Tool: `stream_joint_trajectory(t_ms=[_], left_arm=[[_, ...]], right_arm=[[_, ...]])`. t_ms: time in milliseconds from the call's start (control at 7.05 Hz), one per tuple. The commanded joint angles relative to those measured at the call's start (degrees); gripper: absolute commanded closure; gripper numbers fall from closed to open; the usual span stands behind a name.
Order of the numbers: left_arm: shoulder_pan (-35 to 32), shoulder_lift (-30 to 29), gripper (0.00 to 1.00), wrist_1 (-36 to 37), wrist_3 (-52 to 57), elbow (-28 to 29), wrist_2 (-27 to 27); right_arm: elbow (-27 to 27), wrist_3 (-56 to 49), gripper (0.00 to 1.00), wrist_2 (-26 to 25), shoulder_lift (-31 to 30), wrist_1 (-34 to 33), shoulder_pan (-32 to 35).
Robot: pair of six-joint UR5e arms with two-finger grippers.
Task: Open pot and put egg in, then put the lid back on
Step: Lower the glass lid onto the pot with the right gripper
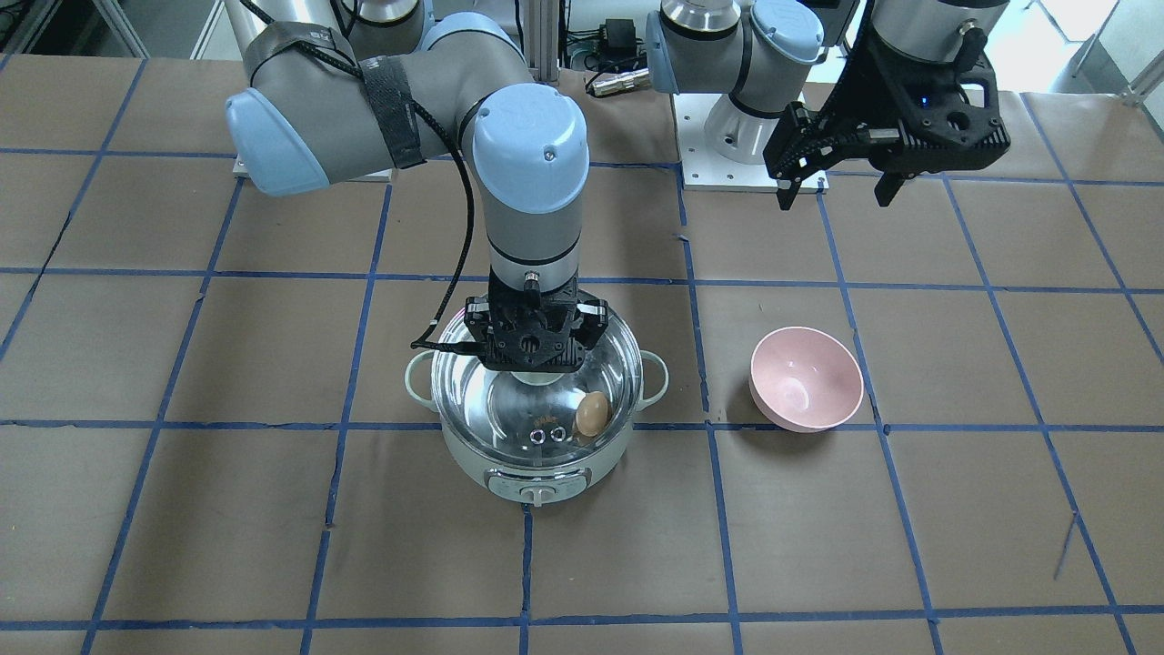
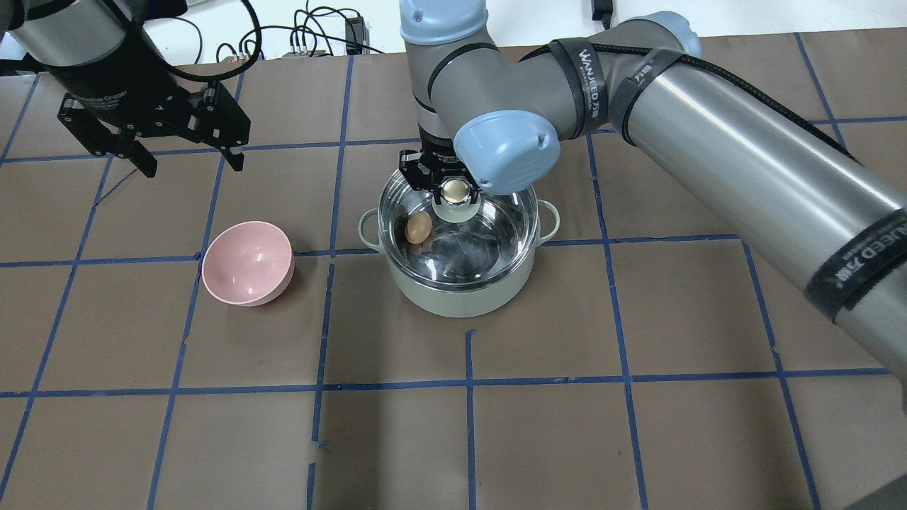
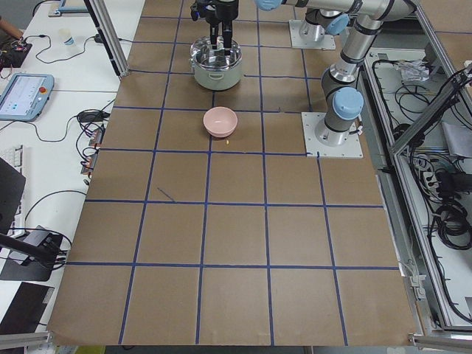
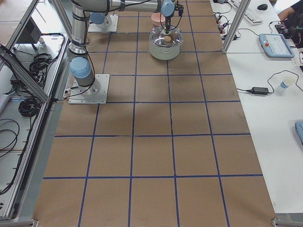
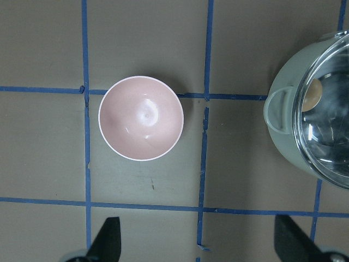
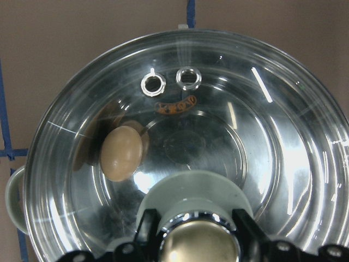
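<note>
The mint-green pot [image 1: 536, 466] stands mid-table, with the clear glass lid [image 1: 546, 420] resting on its rim. The brown egg [image 1: 592, 414] lies inside on the steel bottom, seen through the glass, also in the right wrist view [image 6: 121, 153] and the overhead view [image 2: 418, 227]. My right gripper [image 1: 536, 344] points straight down over the pot, its fingers closed on both sides of the lid's knob [image 2: 456, 190]. My left gripper [image 2: 188, 159] hangs open and empty above the table, beyond the pink bowl.
An empty pink bowl [image 2: 248, 262] sits on the table to the pot's left in the overhead view, directly under the left wrist camera [image 5: 140, 117]. The right arm's long forearm [image 2: 744, 163] crosses above the table's right side.
</note>
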Motion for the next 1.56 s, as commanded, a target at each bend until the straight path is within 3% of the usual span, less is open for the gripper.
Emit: stream_joint_trajectory(t_ms=[0,1418], left_arm=[[-0.04,0.09,0.00,-0.06,0.00,-0.17,0.00],[-0.04,0.09,0.00,0.03,0.00,-0.09,0.09]], right_arm=[[0.21,0.23,0.92,1.21,0.11,1.31,-0.01],[0.30,-0.13,0.92,0.43,0.55,-0.09,-0.01]])
